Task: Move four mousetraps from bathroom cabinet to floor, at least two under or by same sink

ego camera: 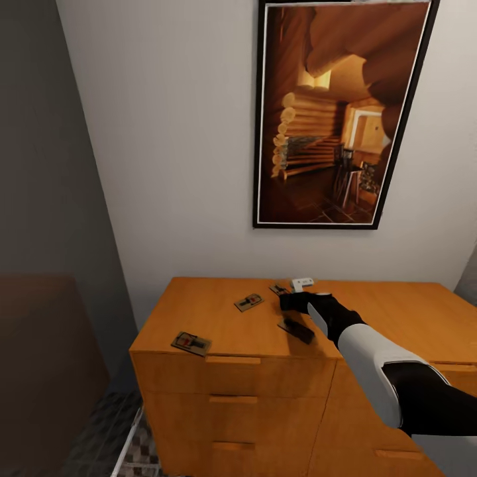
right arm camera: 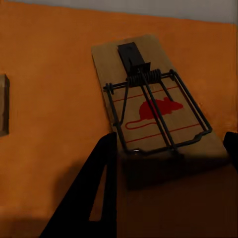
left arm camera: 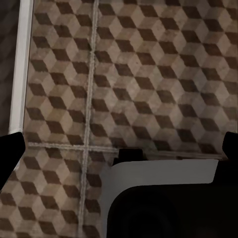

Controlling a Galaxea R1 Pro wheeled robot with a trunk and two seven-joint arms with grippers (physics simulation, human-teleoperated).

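No trap is on the floor (left arm camera: pixel 148 74) yet; your right hand (ego camera: pixel 289 301), open and empty, is reaching over one trap (right arm camera: pixel 156 106) on the cabinet (ego camera: pixel 199 311).

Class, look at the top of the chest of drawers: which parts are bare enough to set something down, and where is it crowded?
The cabinet top is bare at its right end, past the right gripper, and along the back left edge. The middle is crowded: mousetraps at the front-left corner, centre-left and beside the gripper.
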